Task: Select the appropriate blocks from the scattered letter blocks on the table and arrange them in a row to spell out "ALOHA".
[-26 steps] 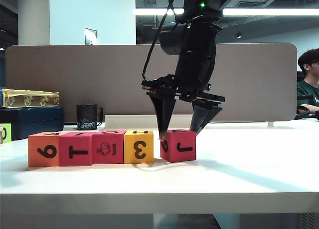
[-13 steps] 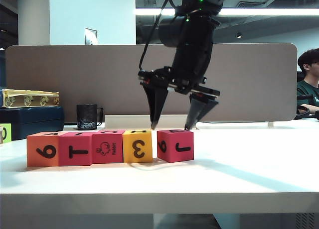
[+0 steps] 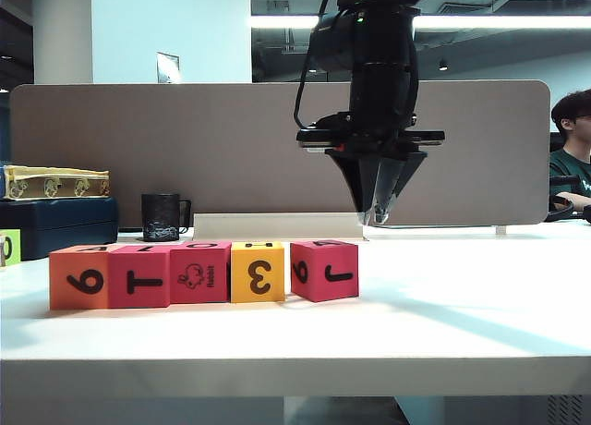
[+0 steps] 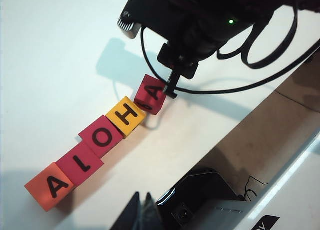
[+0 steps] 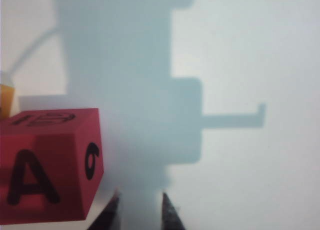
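Note:
Five letter blocks stand in a row on the white table (image 3: 443, 323): orange (image 3: 80, 277), pink-red (image 3: 139, 277), pink-red (image 3: 200, 273), yellow (image 3: 258, 273) and pink-red (image 3: 324, 271). In the left wrist view their tops read A (image 4: 50, 186), L (image 4: 80, 162), O (image 4: 102, 136), H (image 4: 126, 116), A (image 4: 150, 94); the last A is turned slightly askew. My right gripper (image 3: 374, 217) hangs above the table just right of the last block (image 5: 47, 165), narrowly open (image 5: 141, 205) and empty. My left gripper (image 4: 141, 210) is shut and empty, high above the table off the orange end.
At the far left a dark blue box (image 3: 55, 224) carries a cream box (image 3: 55, 182), with a lime-green block (image 3: 7, 248) in front. A black mug (image 3: 162, 217) stands behind the row. A grey partition (image 3: 138, 139) backs the table; a person (image 3: 572, 148) sits at the right.
My right gripper let go of the last pink-red block, rose and moved right, and its jaws drew close together. The block stays at the row's end, nudged slightly left.

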